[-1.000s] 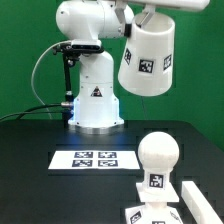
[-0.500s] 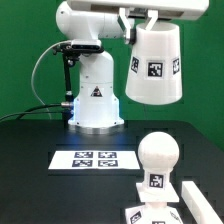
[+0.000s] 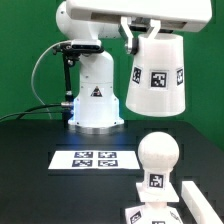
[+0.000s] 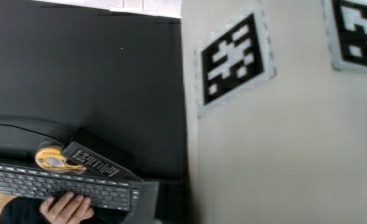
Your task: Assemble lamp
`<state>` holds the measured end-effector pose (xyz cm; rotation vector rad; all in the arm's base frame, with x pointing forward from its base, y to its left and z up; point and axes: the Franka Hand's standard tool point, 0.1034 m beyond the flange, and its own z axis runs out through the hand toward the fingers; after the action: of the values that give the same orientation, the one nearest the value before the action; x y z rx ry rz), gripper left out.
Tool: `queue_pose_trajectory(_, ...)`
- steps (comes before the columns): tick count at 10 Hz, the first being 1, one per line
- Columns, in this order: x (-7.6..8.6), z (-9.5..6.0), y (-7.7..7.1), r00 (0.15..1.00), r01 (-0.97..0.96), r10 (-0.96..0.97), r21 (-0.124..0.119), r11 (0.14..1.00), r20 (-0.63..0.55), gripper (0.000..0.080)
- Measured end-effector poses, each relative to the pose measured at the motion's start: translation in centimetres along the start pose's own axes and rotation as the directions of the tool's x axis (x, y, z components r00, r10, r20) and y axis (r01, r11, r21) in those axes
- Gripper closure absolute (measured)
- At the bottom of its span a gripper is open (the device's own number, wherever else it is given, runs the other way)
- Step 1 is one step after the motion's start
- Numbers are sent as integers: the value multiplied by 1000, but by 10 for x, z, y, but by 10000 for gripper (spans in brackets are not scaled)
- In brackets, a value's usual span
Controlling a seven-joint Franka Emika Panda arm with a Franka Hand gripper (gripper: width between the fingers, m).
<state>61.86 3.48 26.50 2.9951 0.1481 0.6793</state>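
Observation:
My gripper (image 3: 150,30) is shut on the rim of the white tapered lamp shade (image 3: 157,78) and holds it high in the air, wide end down, at the exterior view's right. The shade also fills much of the wrist view (image 4: 278,130), showing two tags; my fingers are hidden there. The round-headed bulb (image 3: 158,155) stands upright on the flat stepped base (image 3: 145,213) at the table's front right, below the shade and well apart from it.
The marker board (image 3: 95,158) lies flat on the black table in front of the robot's white body (image 3: 95,95). A green wall stands behind. In the wrist view a keyboard (image 4: 64,185) and a person's hand (image 4: 64,210) show at the table's edge.
The shade has swung from tilted to nearly upright and has moved a little toward the exterior view's right and downward. The bulb and base have not moved.

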Motion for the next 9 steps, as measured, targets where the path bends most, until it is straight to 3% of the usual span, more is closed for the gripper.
queue_pose_trajectory(2, 3, 5, -1, 1000, 2, -2, -2, 1000, -29, 749)
queue_pose_trajectory(5, 11, 27, 0, 992, 8, -10, -14, 1000, -126, 749)
queue_pose_trajectory(9, -4, 61, -8, 992, 23, -26, -25, 999, -126, 749)
